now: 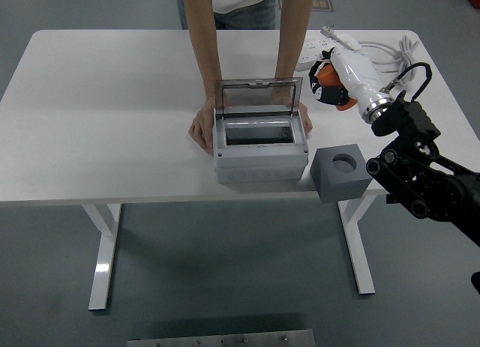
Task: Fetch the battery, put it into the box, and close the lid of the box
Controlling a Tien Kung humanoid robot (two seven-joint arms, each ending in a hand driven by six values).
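An orange battery (325, 79) is held in my right hand (330, 83), whose fingers are curled around it, lifted above the table to the right of the box and behind it. The grey box (261, 149) stands at the table's middle front with its clear lid (259, 97) raised upright at the back, its inside showing dark. A person at the far side steadies the box with one hand (201, 130) on its left side and the other hand (305, 119) on its right side. My left arm is out of view.
A dark grey foam block (341, 172) with a round socket sits at the table's front edge, right of the box. White power strips (328, 53) and a coiled cable (397, 55) lie at the back right.
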